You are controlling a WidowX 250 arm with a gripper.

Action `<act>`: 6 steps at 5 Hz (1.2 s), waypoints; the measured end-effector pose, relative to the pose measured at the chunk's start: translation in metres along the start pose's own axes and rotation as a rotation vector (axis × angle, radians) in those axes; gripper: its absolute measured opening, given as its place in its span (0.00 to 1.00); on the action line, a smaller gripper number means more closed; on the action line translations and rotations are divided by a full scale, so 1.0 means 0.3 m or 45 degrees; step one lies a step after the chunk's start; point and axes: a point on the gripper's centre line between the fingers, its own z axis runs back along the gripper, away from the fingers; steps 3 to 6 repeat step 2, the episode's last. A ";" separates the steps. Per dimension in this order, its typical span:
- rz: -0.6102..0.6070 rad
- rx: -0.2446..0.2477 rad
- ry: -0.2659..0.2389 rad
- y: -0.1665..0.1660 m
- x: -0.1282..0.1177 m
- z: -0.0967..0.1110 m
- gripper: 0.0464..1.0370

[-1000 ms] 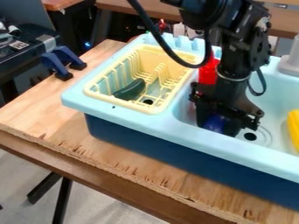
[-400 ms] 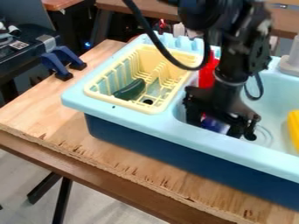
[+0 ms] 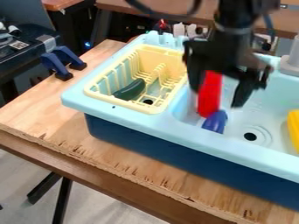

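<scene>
The black 2-finger gripper (image 3: 217, 97) hangs over the left part of the light-blue plastic sink basin (image 3: 234, 124), pointing down. Its fingers (image 3: 241, 95) stand wide apart and are closed on nothing. The upright red object (image 3: 210, 98) is seen in the gap between them, its upper end hidden by the gripper; whether a finger touches it, I cannot tell. The smooth, rounded blue-purple object (image 3: 215, 121) lies in the basin by the lower end of the red object, near the front wall. To its right is a round drain (image 3: 250, 136) with a dark centre.

At the right edge of the view, a bright yellow object (image 3: 294, 129) is in the basin, partly cut off. Behind it, at the back of the sink, stands a light-grey fixture (image 3: 290, 63).

Left of the basin, a pale-yellow slatted plastic dish rack (image 3: 93, 93) sits in the sink unit, with a dark-green elongated object (image 3: 130, 89) inside, tilted. The sink unit has a dark-blue lower body (image 3: 146, 146) and rests on a light plywood tabletop (image 3: 35, 114) with a rough front edge. At the tabletop's far left edge are 2 blue-and-black clamps (image 3: 54, 65), side by side, near black equipment (image 3: 23, 50).
</scene>
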 end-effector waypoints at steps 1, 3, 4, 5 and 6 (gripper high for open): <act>-0.060 -0.016 0.095 0.032 -0.039 0.071 0.96; -0.233 0.065 0.258 0.036 -0.128 0.125 0.96; -0.233 0.065 0.258 0.036 -0.128 0.125 0.96; -0.233 0.065 0.258 0.036 -0.128 0.125 0.96; -0.233 0.065 0.258 0.036 -0.128 0.125 0.96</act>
